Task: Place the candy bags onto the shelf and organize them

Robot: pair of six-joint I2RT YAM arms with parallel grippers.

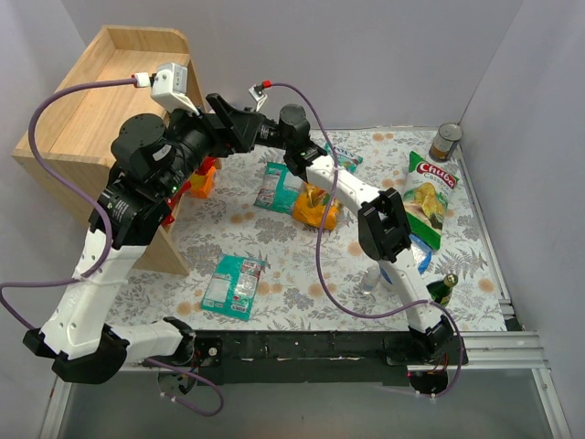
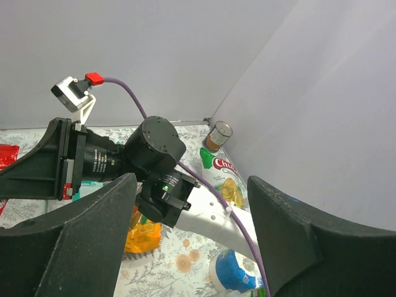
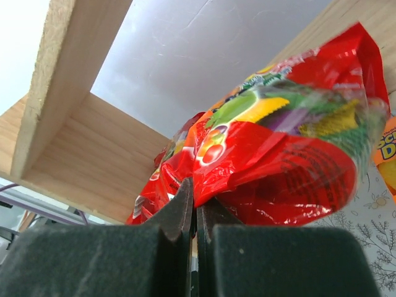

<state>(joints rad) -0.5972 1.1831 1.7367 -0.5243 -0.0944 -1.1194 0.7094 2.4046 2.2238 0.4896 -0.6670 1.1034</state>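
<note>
The left arm point(image 1: 96, 274) and the right arm point(image 1: 352, 187) are each a chain of smooth white link shells joined by fat black cylindrical motor housings, and each stands on a black base block point(image 1: 87, 352). A loose purple cable point(image 1: 34, 137) trails from each wrist, ending in a plug, red on the right arm and mostly white on the left, on a small white camera block point(image 2: 69, 93). I can see a tiny green light point(image 2: 164, 184) glowing on one black joint near some fine white lettering point(image 2: 99, 162). The fingers point(image 2: 80, 247) are broad matte-black wedges with a slightly grainy finish.
</note>
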